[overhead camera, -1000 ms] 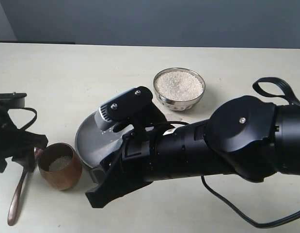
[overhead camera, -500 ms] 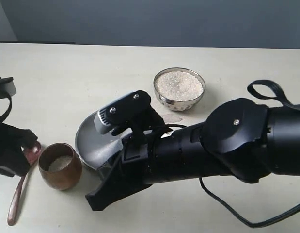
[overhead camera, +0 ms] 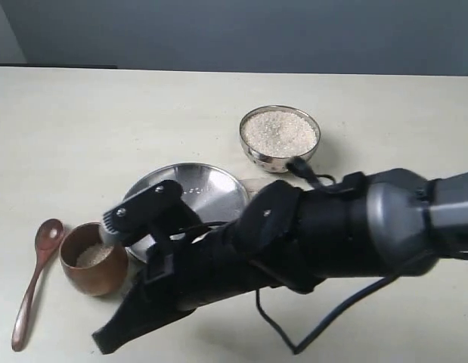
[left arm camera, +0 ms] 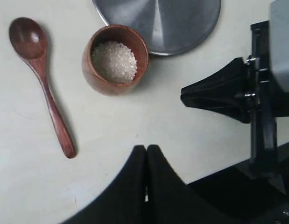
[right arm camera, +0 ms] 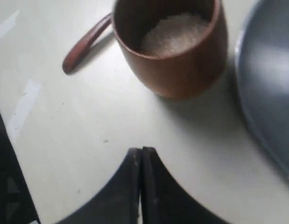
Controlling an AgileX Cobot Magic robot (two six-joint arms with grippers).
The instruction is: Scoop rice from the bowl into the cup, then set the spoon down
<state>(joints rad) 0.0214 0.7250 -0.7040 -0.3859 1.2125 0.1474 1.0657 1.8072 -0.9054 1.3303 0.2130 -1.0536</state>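
Observation:
The dark wooden spoon (overhead camera: 31,291) lies flat on the table left of the brown wooden cup (overhead camera: 92,259), free of both grippers. The cup (left arm camera: 115,58) holds a little rice (left arm camera: 114,61). A steel bowl (overhead camera: 280,155) heaped with rice (overhead camera: 279,132) stands further back, beyond the plate. My left gripper (left arm camera: 146,148) is shut and empty above bare table, apart from the spoon (left arm camera: 41,84); it does not show in the exterior view. My right gripper (right arm camera: 141,150) is also shut and empty, close in front of the cup (right arm camera: 177,60), its tip (overhead camera: 105,344) near the table's front edge.
A wide flat steel plate (overhead camera: 196,193) lies between cup and bowl, partly covered by the right arm (overhead camera: 309,234). That arm stretches across the front of the table, and its cable (overhead camera: 324,325) trails on the surface. The plate's edge (right arm camera: 270,84) sits beside the cup.
The left arm has drawn back out of the exterior view, leaving the spoon lying by the cup. The right arm has swung down and to the left, uncovering most of the plate.

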